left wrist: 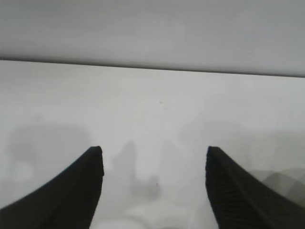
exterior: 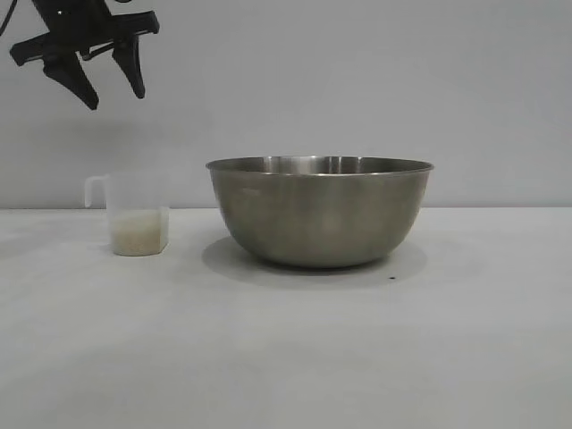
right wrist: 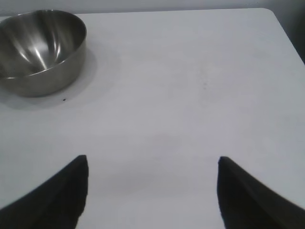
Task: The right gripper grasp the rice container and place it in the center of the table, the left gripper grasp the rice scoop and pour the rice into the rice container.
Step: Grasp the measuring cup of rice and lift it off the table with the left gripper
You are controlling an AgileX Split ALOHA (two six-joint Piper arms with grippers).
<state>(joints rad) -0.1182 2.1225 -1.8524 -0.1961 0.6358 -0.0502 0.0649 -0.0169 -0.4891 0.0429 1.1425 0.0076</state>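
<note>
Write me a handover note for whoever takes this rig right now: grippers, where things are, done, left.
Left gripper: open, empty, hanging in the air above the rice scoop.
Right gripper: open, empty, over bare table, off to one side of the rice container.
Rice container: upright near the middle of the table, nothing visible inside it in the right wrist view.
Rice scoop: upright beside the container, apart from it, rice in its bottom.
Done: container looks placed.
Left: grasp scoop, pour rice into container.
</note>
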